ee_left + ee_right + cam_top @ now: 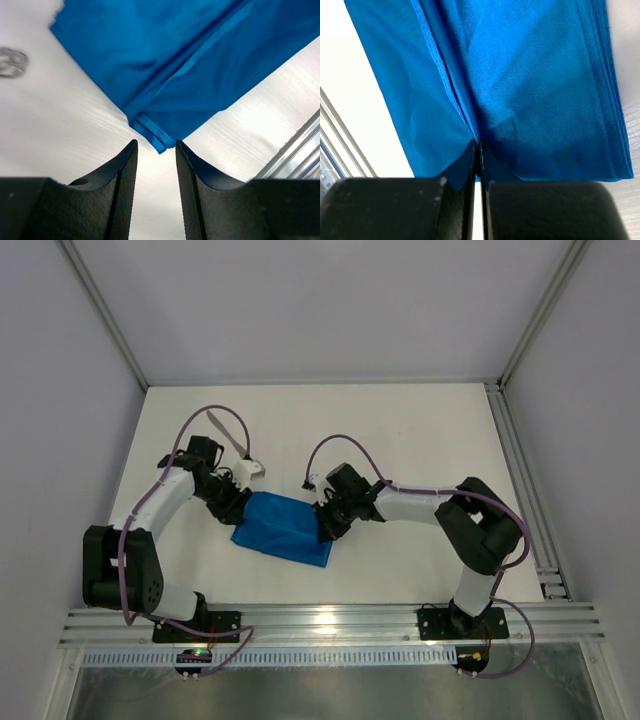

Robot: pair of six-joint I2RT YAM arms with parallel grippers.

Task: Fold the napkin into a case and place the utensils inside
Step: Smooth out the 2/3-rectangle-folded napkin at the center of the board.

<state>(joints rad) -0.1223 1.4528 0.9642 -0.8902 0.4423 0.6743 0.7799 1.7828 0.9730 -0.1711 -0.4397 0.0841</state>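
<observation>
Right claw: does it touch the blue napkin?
Touching. The right wrist view shows the right claw shut on a raised fold of the napkin, with no gap between them.

Beyond the napkin the white tabletop lies open right up to the back wall, so either tool could pass there. On the far left the utensils lie in the way, just beyond the left tool. The right tool crowds the napkin's right edge; a metal rail borders the right side.
</observation>
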